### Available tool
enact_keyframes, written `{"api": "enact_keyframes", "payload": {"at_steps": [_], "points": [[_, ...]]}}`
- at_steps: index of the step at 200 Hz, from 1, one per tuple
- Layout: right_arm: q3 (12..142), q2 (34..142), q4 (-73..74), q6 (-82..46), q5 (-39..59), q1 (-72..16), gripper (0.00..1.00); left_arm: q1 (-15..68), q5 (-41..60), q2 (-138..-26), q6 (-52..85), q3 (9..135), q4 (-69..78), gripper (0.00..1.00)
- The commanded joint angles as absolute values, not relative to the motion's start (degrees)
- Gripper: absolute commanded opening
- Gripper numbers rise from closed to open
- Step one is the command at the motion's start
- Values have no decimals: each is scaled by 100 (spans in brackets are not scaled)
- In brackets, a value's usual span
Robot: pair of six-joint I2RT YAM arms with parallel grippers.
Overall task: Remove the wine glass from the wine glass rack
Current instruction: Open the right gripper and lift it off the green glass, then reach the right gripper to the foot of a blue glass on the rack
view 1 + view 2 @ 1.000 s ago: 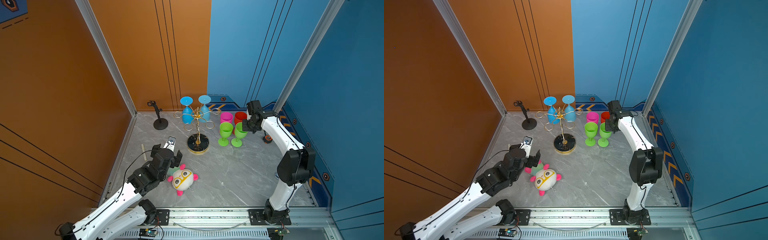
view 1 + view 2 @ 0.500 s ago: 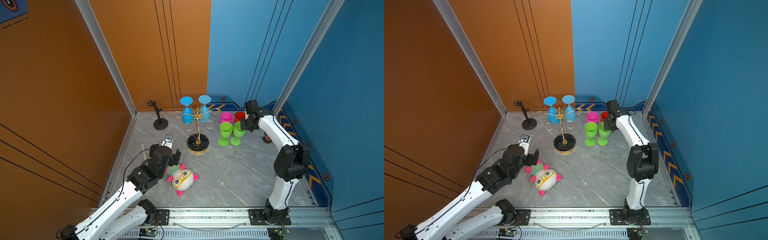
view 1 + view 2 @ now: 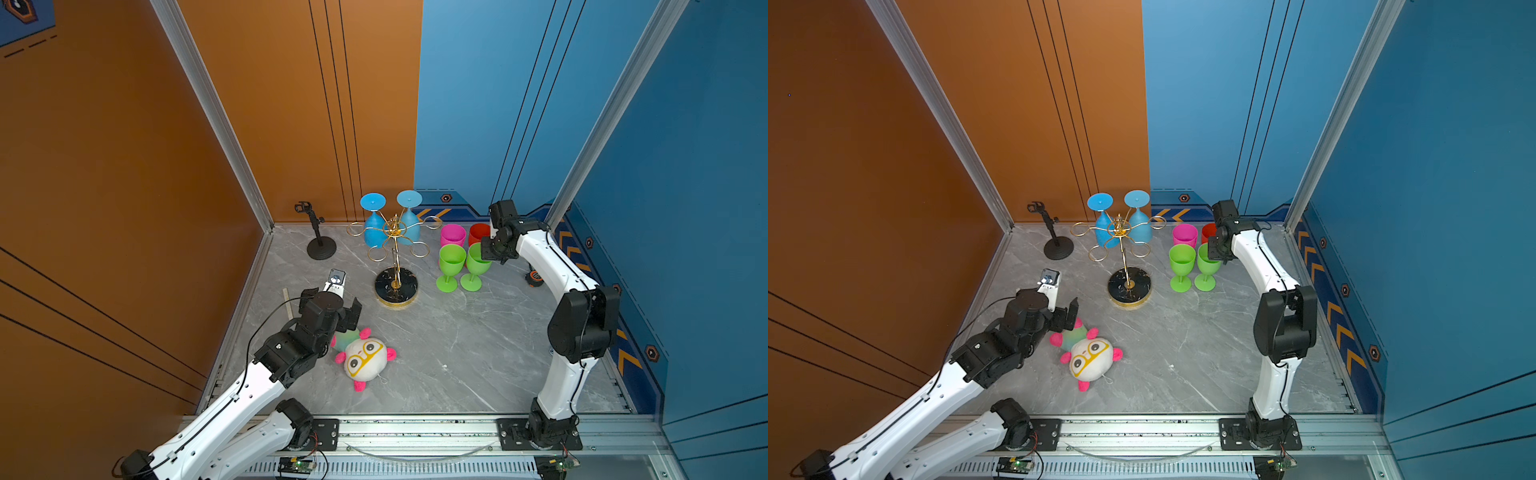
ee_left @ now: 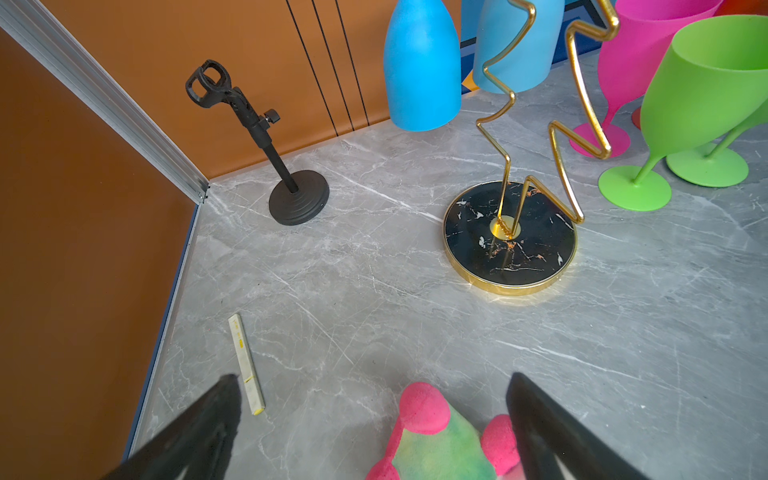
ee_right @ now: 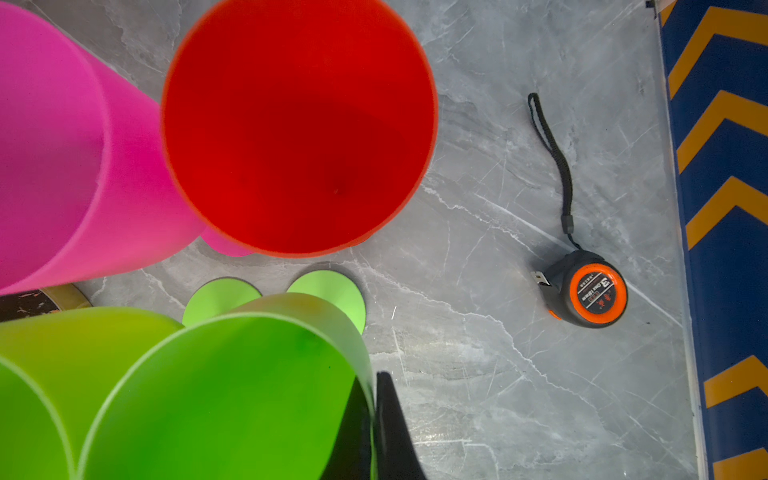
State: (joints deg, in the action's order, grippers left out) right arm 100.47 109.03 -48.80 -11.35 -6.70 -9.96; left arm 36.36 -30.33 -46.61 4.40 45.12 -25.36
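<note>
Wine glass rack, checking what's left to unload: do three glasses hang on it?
No, only the left blue glass and the right blue glass hang there, upside down.

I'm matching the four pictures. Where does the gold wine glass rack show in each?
In a top view: wine glass rack mid-floor, near the back wall.
In a top view: same spot.
Left wrist: base between black stand and green glasses.
Right wrist: base sliver at the edge, beside the pink glass.
Shared landmark: the green glasses.

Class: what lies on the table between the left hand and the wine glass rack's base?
Nothing: the left wrist view shows bare table between the left hand and the wine glass rack; both top views agree.
</note>
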Motion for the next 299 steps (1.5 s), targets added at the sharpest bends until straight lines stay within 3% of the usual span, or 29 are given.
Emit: {"api": "enact_keyframes", "payload": {"at_steps": [1,95,147,205,245,299], "points": [[10199,11028,-4843,-1109,-661,-998,7,3559,-2978,-4623,516,4667,-2623,100],[10219,10987,-4911,-1081,-732,-1008,26,3533,-2976,-4601,526,4660,-2620,100],[10458,10597,-5150,-930,-1442,-1142,55,3499,-2918,-4605,531,4670,-2622,99],[10753,10088,-5074,-1078,317,-1134,75,3385,-2724,-4509,588,4636,-2567,99],[10969,10105,-4540,-1549,1888,-1054,70,3315,-2628,-4452,604,4618,-2566,99],[11268,10296,-4353,-1911,2400,-1041,69,3258,-2588,-4368,602,4587,-2558,99]]}}
